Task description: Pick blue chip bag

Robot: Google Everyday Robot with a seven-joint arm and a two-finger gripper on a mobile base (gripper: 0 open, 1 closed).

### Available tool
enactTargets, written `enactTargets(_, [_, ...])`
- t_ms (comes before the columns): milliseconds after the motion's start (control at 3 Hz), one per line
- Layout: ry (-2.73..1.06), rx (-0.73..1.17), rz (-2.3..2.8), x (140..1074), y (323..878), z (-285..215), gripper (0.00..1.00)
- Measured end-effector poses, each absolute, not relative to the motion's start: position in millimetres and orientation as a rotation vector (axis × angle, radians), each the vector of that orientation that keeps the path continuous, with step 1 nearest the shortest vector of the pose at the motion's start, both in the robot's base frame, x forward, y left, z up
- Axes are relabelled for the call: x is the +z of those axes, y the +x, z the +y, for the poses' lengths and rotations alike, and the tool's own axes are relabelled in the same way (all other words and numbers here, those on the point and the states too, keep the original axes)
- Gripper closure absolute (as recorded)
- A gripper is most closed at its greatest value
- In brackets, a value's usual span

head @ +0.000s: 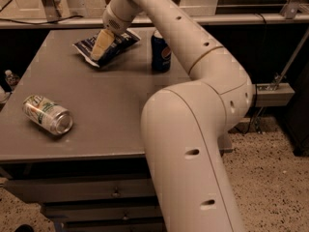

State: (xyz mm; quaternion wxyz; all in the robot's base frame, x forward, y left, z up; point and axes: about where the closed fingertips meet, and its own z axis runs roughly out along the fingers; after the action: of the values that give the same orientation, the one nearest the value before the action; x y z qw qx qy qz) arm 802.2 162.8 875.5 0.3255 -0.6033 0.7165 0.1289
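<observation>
The blue chip bag [116, 43] lies flat at the far side of the grey table [106, 105], dark navy with white lettering and white ends. My gripper [100, 47] reaches down from the far end of the arm and sits right over the bag's left half, its pale fingers [103, 43] pointing down onto it. My white arm [193, 129] fills the right of the view.
An upright blue Pepsi can [161, 52] stands just right of the bag, partly behind the arm. A green-and-silver soda can [47, 115] lies on its side at the table's front left. Drawers [72, 192] sit under the table. A rail runs behind it.
</observation>
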Motion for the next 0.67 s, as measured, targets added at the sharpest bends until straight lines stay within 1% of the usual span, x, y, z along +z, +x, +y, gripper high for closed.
enactTargets(333, [-1.592,0.350,1.906,858.1,799.9,165.7,0.18])
enactTargets(667, [-1.593,0.351,1.908,854.1,800.6,165.1,0.41])
